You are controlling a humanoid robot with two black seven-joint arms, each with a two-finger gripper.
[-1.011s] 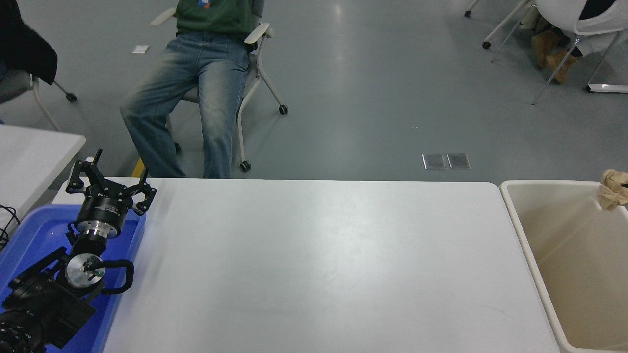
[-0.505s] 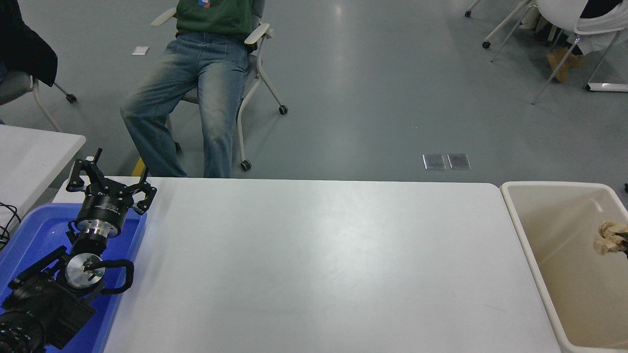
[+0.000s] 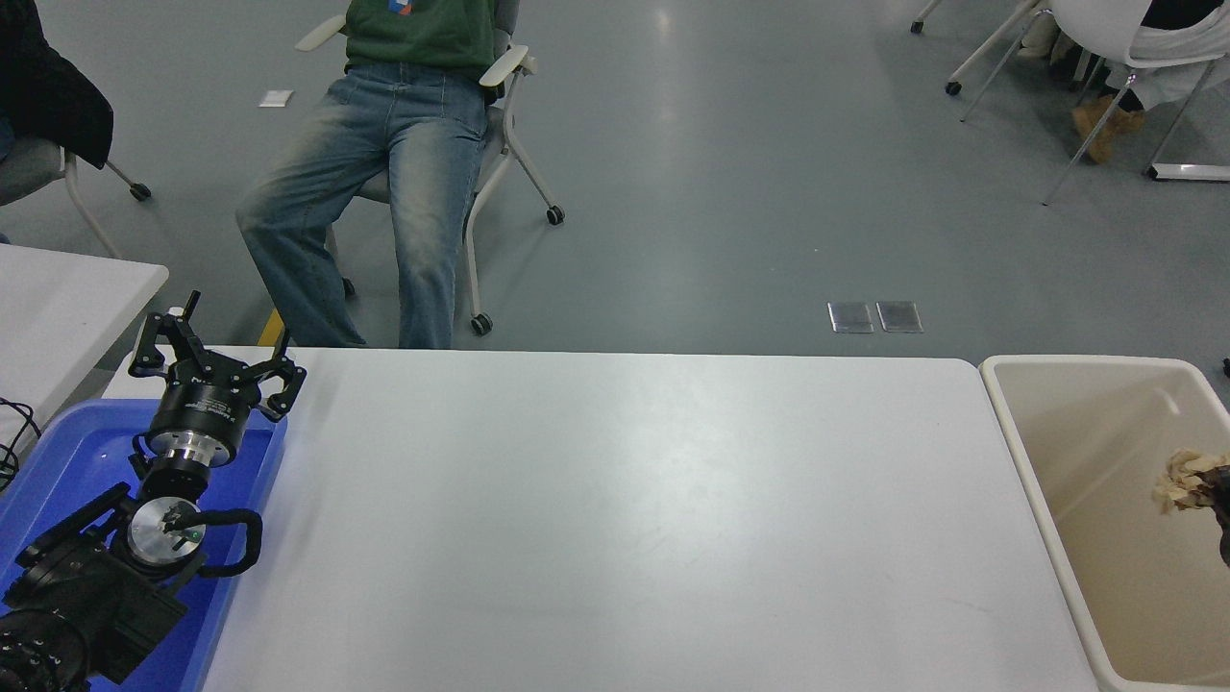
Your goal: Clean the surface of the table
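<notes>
Your left gripper (image 3: 213,358) hangs parked, fingers spread wide, over the blue tray (image 3: 58,461). The bench (image 3: 615,519) stretches rightward, bare. At the right edge your right gripper (image 3: 1213,481), barely visible, seems clamped on crumpled paper (image 3: 1180,481) over the bin (image 3: 1028,461), right of the bench.

A shallow blue plastic tray (image 3: 58,452) lies at the desk's near left corner. A beige plastic bin (image 3: 1043,481) stands against the desk's right edge, with a crumpled tan paper wad (image 3: 1180,479) over its inside. Beyond the far edge a person in faded blue jeans (image 3: 384,183) sits on a white wheeled chair (image 3: 500,144). A smaller white table (image 3: 67,298) stands left.
</notes>
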